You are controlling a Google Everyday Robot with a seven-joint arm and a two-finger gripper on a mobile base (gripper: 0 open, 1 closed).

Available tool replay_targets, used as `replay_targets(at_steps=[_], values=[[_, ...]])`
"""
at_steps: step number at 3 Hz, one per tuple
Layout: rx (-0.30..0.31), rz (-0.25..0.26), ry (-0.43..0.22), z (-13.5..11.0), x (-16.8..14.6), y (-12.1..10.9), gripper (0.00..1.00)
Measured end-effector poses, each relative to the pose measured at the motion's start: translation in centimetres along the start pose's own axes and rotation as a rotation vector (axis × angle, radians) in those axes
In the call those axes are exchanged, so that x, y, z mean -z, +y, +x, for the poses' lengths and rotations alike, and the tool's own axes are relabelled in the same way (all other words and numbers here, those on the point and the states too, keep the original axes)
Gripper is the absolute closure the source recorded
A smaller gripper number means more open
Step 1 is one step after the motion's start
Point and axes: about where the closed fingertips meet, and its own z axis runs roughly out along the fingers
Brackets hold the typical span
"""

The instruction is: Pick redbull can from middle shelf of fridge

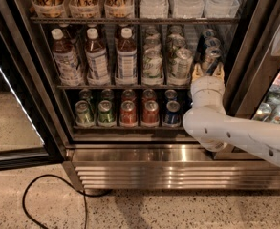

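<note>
The redbull can (210, 57) stands at the right end of the middle shelf (106, 86) of the fridge (254, 56), with a second blue-and-silver can (206, 38) behind it. My gripper (208, 71) is at the shelf's front edge, right in front of the can's lower part. It is open, and its two tan fingers (197, 71) stand on either side of the can's base. I cannot tell whether they touch the can. My white arm (235, 132) reaches in from the lower right.
Pale green-white cans (152, 63) and white-capped brown bottles (96, 56) fill the shelf to the left. Short green, red and blue cans (128, 113) sit on the rack below. The open glass door (15, 80) is at the left, and a black cable (53, 185) lies on the floor.
</note>
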Motion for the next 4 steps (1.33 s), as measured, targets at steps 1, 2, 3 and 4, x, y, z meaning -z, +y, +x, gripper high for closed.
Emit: replay_targets(at_steps=[1, 2, 3, 4], values=[[-0.007, 0.000, 0.014, 0.5, -0.9, 0.1, 0.42], [-0.013, -0.001, 0.027, 1.0, -1.9, 0.1, 0.40], [-0.023, 0.000, 0.031, 1.3, -2.8, 0.2, 0.42], [-0.030, 0.001, 0.031, 1.5, -2.9, 0.1, 0.60]])
